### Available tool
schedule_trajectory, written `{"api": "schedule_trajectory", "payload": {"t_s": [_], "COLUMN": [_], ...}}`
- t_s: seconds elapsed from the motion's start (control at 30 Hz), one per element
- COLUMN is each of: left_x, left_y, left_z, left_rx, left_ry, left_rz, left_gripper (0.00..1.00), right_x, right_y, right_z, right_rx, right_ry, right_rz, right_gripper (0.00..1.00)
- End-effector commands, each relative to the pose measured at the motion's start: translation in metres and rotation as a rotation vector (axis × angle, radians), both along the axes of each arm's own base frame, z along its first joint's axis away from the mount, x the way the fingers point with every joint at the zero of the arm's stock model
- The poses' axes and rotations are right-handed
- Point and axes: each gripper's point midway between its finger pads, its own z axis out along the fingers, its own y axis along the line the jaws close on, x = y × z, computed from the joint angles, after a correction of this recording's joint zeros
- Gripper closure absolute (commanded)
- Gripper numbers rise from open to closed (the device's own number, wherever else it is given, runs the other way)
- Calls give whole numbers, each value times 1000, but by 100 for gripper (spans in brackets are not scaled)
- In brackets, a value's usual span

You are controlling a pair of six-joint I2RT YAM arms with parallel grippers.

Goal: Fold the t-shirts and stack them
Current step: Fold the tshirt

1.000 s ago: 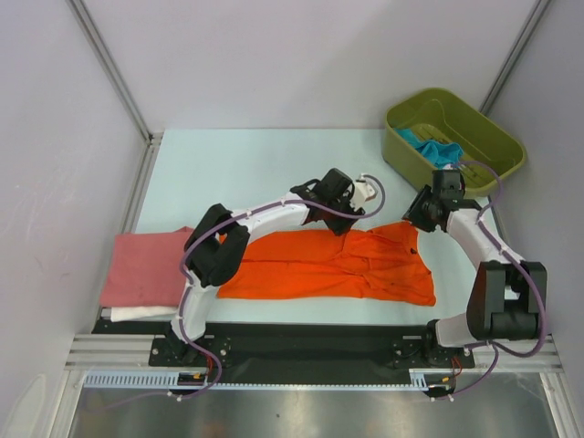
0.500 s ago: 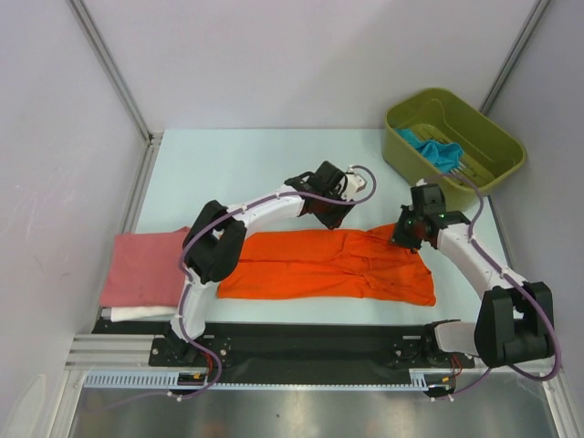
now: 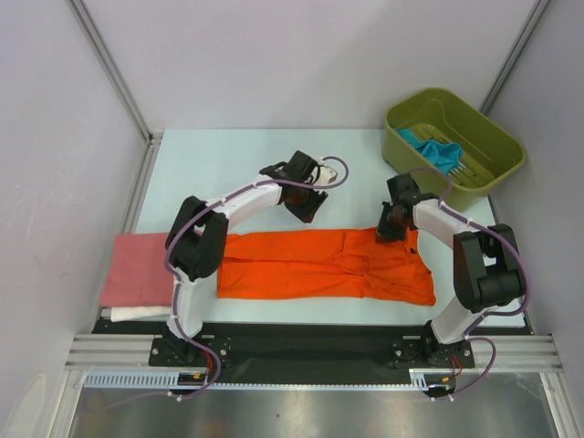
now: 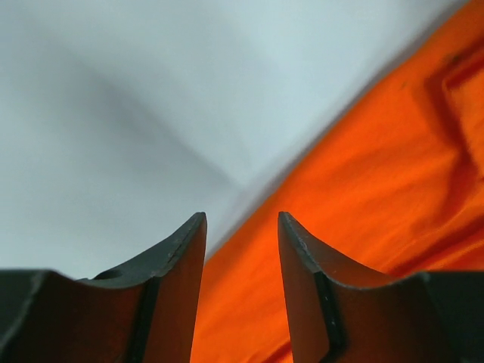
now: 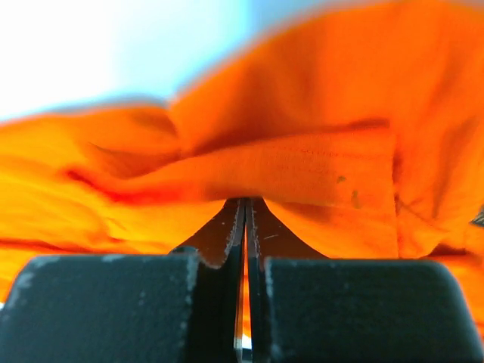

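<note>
The bright orange t-shirt point(image 3: 328, 265) lies spread in a long band across the near middle of the table. My left gripper point(image 3: 306, 203) is open and empty, just above the shirt's far edge; the left wrist view shows orange cloth point(image 4: 378, 189) below its parted fingers point(image 4: 302, 265). My right gripper point(image 3: 391, 224) is shut on the shirt's far right edge; in the right wrist view the cloth point(image 5: 302, 166) bunches over the closed fingers point(image 5: 227, 227). A folded pink t-shirt point(image 3: 141, 266) lies on a white one point(image 3: 137, 313) at the near left. A teal-blue t-shirt point(image 3: 436, 148) lies in the bin.
An olive-green bin point(image 3: 401, 160) stands at the far right corner of the table. Grey walls close in the left, back and right sides. A black rail point(image 3: 310, 345) runs along the near edge by the arm bases.
Both grippers have moved left along the shirt's far edge. The right gripper has come down and shut on the shirt's far right part. The left gripper has stayed at about the same height.
</note>
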Motion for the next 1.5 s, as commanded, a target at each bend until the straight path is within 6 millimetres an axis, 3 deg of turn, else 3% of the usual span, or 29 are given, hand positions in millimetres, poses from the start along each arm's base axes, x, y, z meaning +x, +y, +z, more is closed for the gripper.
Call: {"api": "schedule_trajectory", "payload": {"t_s": [0.0, 0.03, 0.3, 0.4, 0.43, 0.5, 0.53, 0.57, 0.6, 0.67, 0.77, 0.8, 0.9, 0.97, 1.17, 1.3, 1.33, 1.37, 1.43, 1.47], "left_x": [-5, -9, -18, -16, -18, -16, -21, -22, -18, -27, -34, -37, -37, -40, -58, -70, -71, -72, -79, -84], "left_y": [29, 39, 97, 127, 139, 163, 176, 183, 200, 219, 241, 248, 255, 257, 254, 250, 250, 251, 248, 247], "left_z": [36, 29, 29, 32, 35, 35, 33, 30, 29, 18, 1, -5, -15, -22, -46, -53, -54, -55, -59, -61], "left_rx": [24, 43, 106, 133, 152, 172, 191, 199, 232, 275, 328, 337, 354, 368, 354, 332, 334, 336, 320, 315], "left_ry": [-76, -65, -32, -29, -41, -42, -39, -36, -57, -48, -22, -7, 0, 5, 70, 109, 111, 111, 134, 146], "left_rz": [-4, 4, 70, 125, 146, 191, 210, 214, 254, 269, 286, 295, 284, 263, 207, 184, 179, 176, 157, 151], "left_gripper": [52, 52, 53, 52, 52, 49, 48, 47, 47, 46, 44, 44, 43, 43, 42, 46, 49, 60, 73, 85], "right_x": [49, 50, 67, 75, 72, 62, 51, 35, 25, -9, -44, -60, -84, -87, -95, -97, -94, -95, -90, -89], "right_y": [0, 0, -16, -30, -39, -55, -61, -67, -72, -90, -113, -117, -129, -134, -128, -125, -126, -125, -127, -128], "right_z": [29, 27, 14, 40, 57, 70, 87, 80, 82, 78, 76, 63, 46, 38, 4, -18, -21, -24, -26, -29], "right_rx": [-37, -40, -91, -116, -147, -165, -160, -152, -144, -132, -126, -135, -100, -57, -24, -14, -15, -15, -23, -24], "right_ry": [-145, -139, -102, -137, -164, -171, -195, -164, -159, -116, -79, -39, 7, 13, 57, 101, 97, 105, 85, 90], "right_rz": [-12, -9, -32, -49, -67, -110, -136, -170, -198, -288, -434, -466, -600, -686, -727, -724, -719, -716, -705, -702], "right_gripper": [100, 100, 100, 100, 97, 90, 88, 85, 75, 68, 60, 55, 52, 51, 52, 61, 64, 67, 78, 82]}}
